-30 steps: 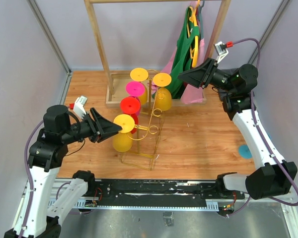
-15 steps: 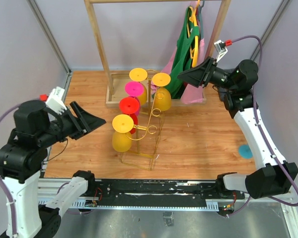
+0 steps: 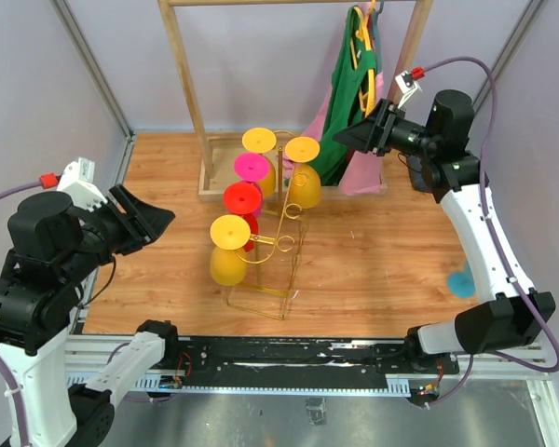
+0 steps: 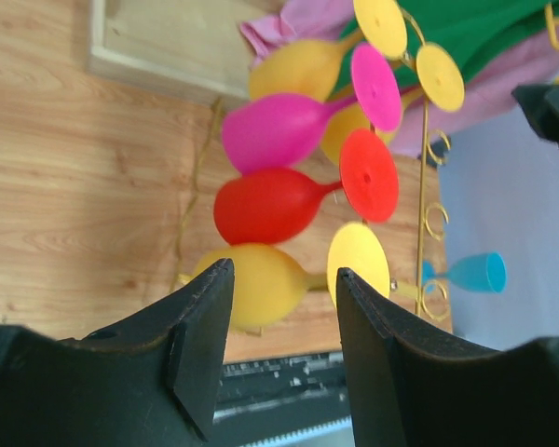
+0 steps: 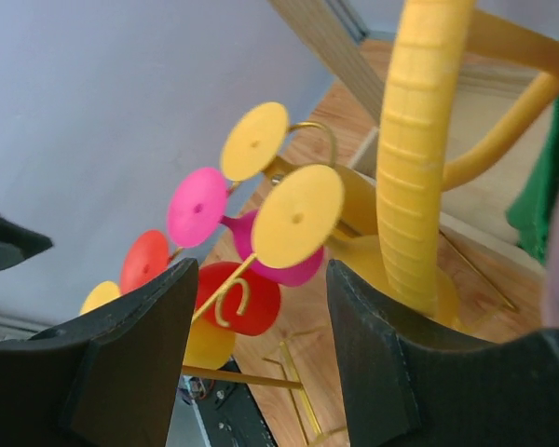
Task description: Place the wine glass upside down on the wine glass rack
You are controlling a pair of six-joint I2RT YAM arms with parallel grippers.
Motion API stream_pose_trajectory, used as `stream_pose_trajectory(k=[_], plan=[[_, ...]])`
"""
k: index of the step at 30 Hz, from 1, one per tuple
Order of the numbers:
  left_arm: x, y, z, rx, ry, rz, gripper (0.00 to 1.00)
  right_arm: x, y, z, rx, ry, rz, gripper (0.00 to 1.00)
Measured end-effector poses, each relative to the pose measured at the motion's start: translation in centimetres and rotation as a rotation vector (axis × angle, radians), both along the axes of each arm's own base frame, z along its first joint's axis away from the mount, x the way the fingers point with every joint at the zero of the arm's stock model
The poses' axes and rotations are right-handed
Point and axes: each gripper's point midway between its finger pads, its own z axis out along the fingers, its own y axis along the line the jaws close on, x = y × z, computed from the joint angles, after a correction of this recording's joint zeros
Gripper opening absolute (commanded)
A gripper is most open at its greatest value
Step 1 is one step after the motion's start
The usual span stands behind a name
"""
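The gold wire wine glass rack (image 3: 281,244) stands mid-table with several glasses hung upside down on it: yellow (image 3: 229,253), red (image 3: 244,199), pink (image 3: 252,168) and two more yellow ones. A blue wine glass (image 3: 460,282) lies on the table at the right, partly behind the right arm. My left gripper (image 3: 164,218) hovers left of the rack, open and empty. In the left wrist view my left gripper (image 4: 282,272) frames the lowest yellow glass (image 4: 261,284) and the blue glass (image 4: 475,273) lies beyond the rack. My right gripper (image 3: 347,141) is open and empty, high beside the rack (image 5: 225,300).
A tall wooden clothes rail frame (image 3: 183,84) stands behind the rack, its base board on the table. Green and pink garments (image 3: 350,102) hang from it on a yellow hanger (image 5: 419,140), right next to my right gripper (image 5: 261,267). Walls close in on both sides.
My left gripper has drawn back to the left, away from the lowest yellow glass, which stays hanging on the rack. The right arm has lowered slightly.
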Motion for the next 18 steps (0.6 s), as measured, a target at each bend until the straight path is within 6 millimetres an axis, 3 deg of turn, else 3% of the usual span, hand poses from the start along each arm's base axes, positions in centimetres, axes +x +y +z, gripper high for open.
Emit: stream_pose_trajectory(k=[8,13,18], plan=[[3.5,1.4,2.7,0.029,-0.16,0.101,0.53,1.7,-4.0,-2.9,-0.252,0.118,-0.242,0.6],[6.3,1.1,4.4,0.036,-0.252,0.105,0.53,0.9,-7.6,-5.3,-0.445,0.19,-0.386,0.57],[8.7,0.1,4.6,0.042,-0.291,0.069,0.54,-1.5,-11.4,-7.5,-0.62,0.278,-0.502,0.54]])
